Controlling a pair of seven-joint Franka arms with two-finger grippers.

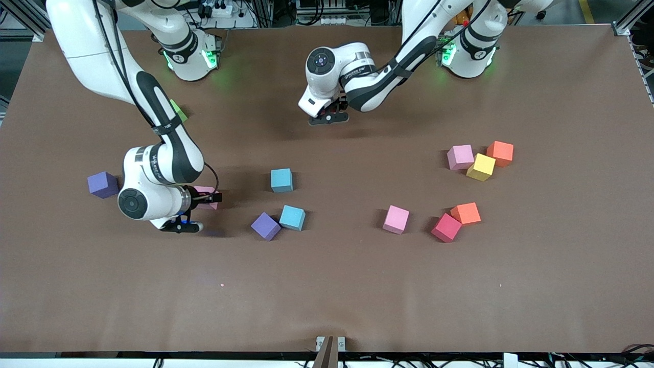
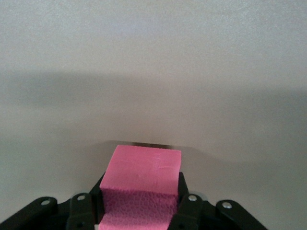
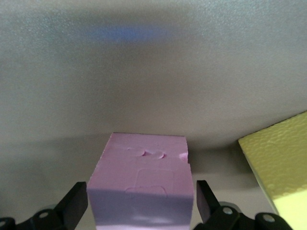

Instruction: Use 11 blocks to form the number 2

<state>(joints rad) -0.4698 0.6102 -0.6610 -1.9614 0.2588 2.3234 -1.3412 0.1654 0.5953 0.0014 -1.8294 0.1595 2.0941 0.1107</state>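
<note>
As the left pincer (image 1: 329, 118) grips a hot-pink block (image 2: 142, 178), open right pincer (image 3: 140, 205) straddles a pale-pink block (image 3: 144, 165).

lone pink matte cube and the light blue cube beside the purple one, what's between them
Nothing: the front view shows bare brown table between the pink cube and the light blue cube by the purple cube.

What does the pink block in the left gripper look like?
The pink block is a small bright pink cube, matte and foamy-looking, with a smooth top and a pebbly side face. The left gripper is shut on it, squeezing two of its sides with black fingers. It sits level over the bare brown table, and no other block touches it.
</note>
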